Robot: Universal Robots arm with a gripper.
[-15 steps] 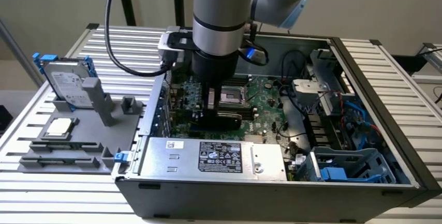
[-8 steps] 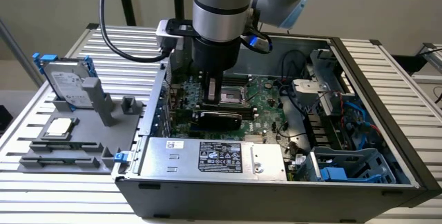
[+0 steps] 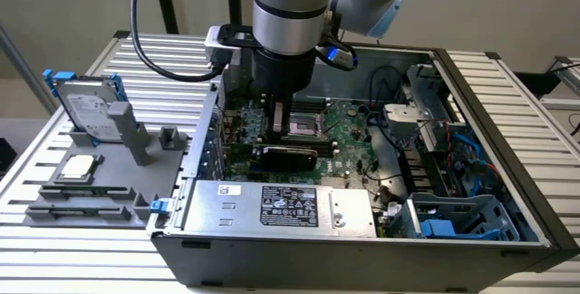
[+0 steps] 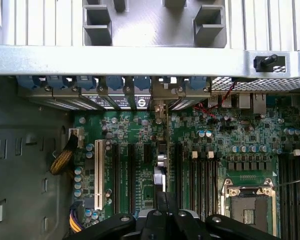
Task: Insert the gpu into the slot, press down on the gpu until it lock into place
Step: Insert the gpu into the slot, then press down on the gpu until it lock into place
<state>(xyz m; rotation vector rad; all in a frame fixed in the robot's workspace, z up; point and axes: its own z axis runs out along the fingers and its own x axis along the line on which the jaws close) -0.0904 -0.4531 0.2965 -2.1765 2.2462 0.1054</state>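
The arm (image 3: 288, 36) does not hide the jaws of the gripper (image 3: 276, 127) in the exterior view; the gpu (image 3: 288, 155) is partly covered beneath it; the wrist view's edge cuts the gripper off; the label (image 3: 288, 206) has print too small to read.

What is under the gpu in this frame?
The gpu sits over the green motherboard, below the shut gripper. What its lower edge meets is covered by the card itself.

power supply label (image 3: 288, 205): black sticker, print too fine to read
hard drive label (image 3: 85, 108): white, lettering illegible
motherboard markings (image 4: 140, 131): white silkscreen, none legible
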